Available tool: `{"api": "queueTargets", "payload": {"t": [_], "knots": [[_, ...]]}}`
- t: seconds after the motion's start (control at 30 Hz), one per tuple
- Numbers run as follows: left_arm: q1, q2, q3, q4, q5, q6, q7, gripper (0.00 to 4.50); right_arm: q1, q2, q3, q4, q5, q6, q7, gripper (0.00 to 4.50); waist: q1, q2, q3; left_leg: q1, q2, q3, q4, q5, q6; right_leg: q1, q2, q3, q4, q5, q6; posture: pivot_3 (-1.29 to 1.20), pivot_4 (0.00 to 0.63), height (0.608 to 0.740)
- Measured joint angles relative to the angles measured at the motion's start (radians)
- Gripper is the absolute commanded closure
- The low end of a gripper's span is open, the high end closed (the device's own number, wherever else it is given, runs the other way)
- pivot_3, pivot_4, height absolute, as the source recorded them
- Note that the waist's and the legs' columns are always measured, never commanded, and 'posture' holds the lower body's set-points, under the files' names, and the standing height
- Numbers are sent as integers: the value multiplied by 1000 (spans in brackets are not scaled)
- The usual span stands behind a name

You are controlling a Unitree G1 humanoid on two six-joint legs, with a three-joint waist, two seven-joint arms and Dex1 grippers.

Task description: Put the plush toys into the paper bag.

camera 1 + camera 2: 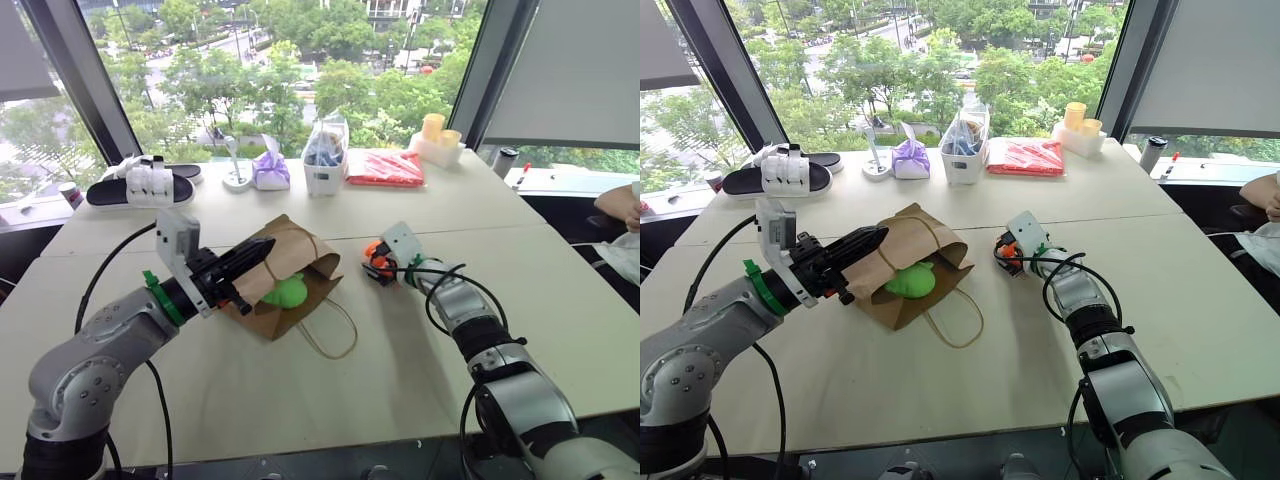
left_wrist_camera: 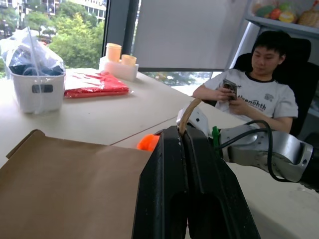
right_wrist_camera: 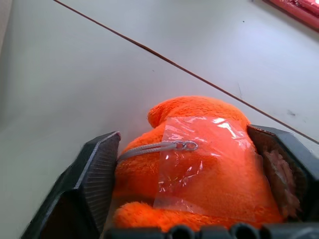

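Observation:
The brown paper bag [image 1: 305, 255] lies on its side on the table with its mouth held up. My left gripper [image 1: 264, 249] is shut on the bag's twisted handle [image 2: 188, 110] at the upper rim. The green plush toy [image 1: 286, 292] sits inside the bag's mouth. To the right of the bag, the orange plush toy [image 3: 199, 164] rests on the table. My right gripper [image 1: 376, 264] has one finger pressed against each side of it. A second handle loop [image 1: 335, 338] lies loose on the table.
At the far table edge stand a purple pouch [image 1: 270, 170], a white basket with a clear bag [image 1: 325, 160], a red packet [image 1: 385, 168], a white tray with yellow cups [image 1: 437, 140] and a black sandal [image 1: 140, 190]. A seated person [image 2: 249, 94] is at the right.

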Motion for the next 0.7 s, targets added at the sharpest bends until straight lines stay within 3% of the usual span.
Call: {"api": "queueTargets", "payload": {"t": [0.13, 0.27, 0.33, 0.43, 0.5, 0.57, 0.7], "knots": [[0, 0, 0, 0, 4, -2, 2, 4500, -8, -1, -4, 18, -10, -16, -1, 3573, -2, 0, 0, 0, 0, 0, 0, 0, 0, 0, 0, 0, 0, 0, 0, 0, 150, 740], [-1, -1, -2, 3, 5, -6, 0, 4500, 1, -16, -18, -12, 1, 13, 38, 3573, -1, 0, 0, 0, 0, 0, 0, 0, 0, 0, 0, 0, 0, 0, 0, 0, 150, 740], [-7, -2, 1, 12, 4, -7, 2, 4500, 52, -36, -51, -131, 49, 82, 101, 3573, 5, 0, 0, 0, 0, -1, 0, 0, 0, 0, 0, 0, 0, 0, 0, 0, 150, 740], [-26, -3, 8, 29, -2, -7, 12, 4500, 145, -67, -86, -367, 141, 222, 192, 3573, 5, 0, 0, -1, 0, -2, 0, 0, 0, 0, 0, 0, 0, 0, 0, 0, 150, 740], [-34, 0, 26, 36, -23, -4, 16, 4500, 293, -145, -98, -686, 252, 373, 293, 3573, 11, 1, 0, -3, 0, -5, 0, -1, 1, 0, 0, -3, 0, 0, 0, 0, 150, 740], [-38, 1, 34, 47, -34, -1, 19, 4500, 363, -172, -101, -849, 318, 470, 336, 3573, 6, 1, 0, -3, 0, -4, 0, -1, 1, -1, 0, -3, 0, 0, 0, 0, 150, 740], [-57, 1, 29, 52, -65, 9, 9, 4500, 422, -86, -81, -1109, 438, 642, 302, 3573, -9, 1, 0, -1, 1, -3, 0, -1, 1, -1, 1, -2, 2, 0, 0, 0, 150, 740]]}}
